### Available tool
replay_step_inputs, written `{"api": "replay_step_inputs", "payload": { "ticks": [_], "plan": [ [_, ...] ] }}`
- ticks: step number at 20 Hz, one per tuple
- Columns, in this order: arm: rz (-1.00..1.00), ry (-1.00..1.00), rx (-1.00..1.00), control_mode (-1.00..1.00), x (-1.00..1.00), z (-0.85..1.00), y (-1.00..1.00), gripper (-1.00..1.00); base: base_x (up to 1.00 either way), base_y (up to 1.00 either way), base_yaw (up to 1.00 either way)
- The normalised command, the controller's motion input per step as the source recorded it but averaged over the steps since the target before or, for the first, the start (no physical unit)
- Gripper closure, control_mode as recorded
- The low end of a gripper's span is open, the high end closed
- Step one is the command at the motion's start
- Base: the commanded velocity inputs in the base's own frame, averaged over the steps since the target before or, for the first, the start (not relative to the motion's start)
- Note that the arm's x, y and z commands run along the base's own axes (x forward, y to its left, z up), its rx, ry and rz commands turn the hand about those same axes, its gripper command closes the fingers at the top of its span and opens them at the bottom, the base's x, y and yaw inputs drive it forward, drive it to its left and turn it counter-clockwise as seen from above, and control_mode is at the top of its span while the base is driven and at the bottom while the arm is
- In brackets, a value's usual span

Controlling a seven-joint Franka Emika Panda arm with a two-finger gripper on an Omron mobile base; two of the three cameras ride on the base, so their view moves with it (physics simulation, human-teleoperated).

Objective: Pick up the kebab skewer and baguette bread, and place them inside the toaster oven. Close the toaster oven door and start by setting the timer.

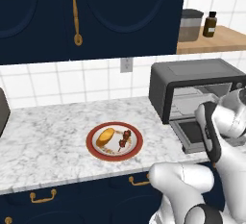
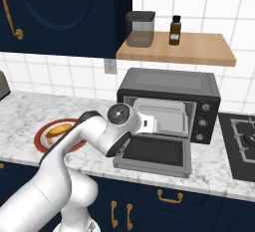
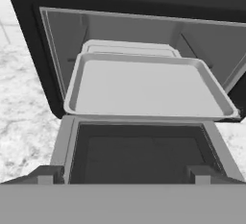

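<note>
The kebab skewer [image 1: 126, 139] and the baguette bread [image 1: 105, 137] lie side by side on a red-rimmed plate [image 1: 90, 143] on the marble counter, left of the toaster oven [image 1: 192, 76]. The toaster oven door [image 3: 139, 153] is folded down flat, and a grey tray [image 3: 144, 86] sticks out from the cavity. My gripper [image 3: 122, 177] hovers just in front of the lowered door, open, with nothing between its fingertips [image 3: 44, 174]. From the right base view, the baguette bread [image 2: 59, 129] peeks out behind my arm, and the hand faces the toaster oven [image 2: 169, 84].
Round knobs [image 2: 203, 121] run down the oven's right side. A wooden shelf [image 2: 199, 49] above it carries a canister [image 2: 139, 28] and a brown bottle [image 2: 175, 30]. A stove top [image 2: 241, 141] lies right of the oven. Dark blue cabinets [image 1: 96, 16] hang above the counter.
</note>
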Motion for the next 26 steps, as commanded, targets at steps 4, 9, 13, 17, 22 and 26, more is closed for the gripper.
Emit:
{"api": "replay_step_inputs", "payload": {
  "ticks": [4, 9, 13, 17, 22, 26],
  "plan": [
    [-0.03, 0.07, 0.02, -1.00, -0.83, 0.62, 0.29, -1.00, 0.00, 0.00, 0.00],
    [-0.17, 0.27, 0.00, -1.00, -0.20, 0.00, 1.00, -1.00, 0.00, 0.00, 0.00],
    [-0.17, 0.32, 0.00, -1.00, -0.01, 0.00, 1.00, -1.00, 0.00, 0.00, 0.00],
    [-0.23, 0.22, 0.01, -1.00, 0.00, -0.03, 1.00, -1.00, 0.00, 0.00, 0.00],
    [-0.09, 0.13, 0.21, -1.00, -0.31, -0.08, 0.91, -1.00, 0.00, 0.00, 0.00],
    [-0.02, 0.02, 0.32, -1.00, -0.04, -0.03, 0.92, -1.00, 0.00, 0.00, 0.00]
  ]
}}
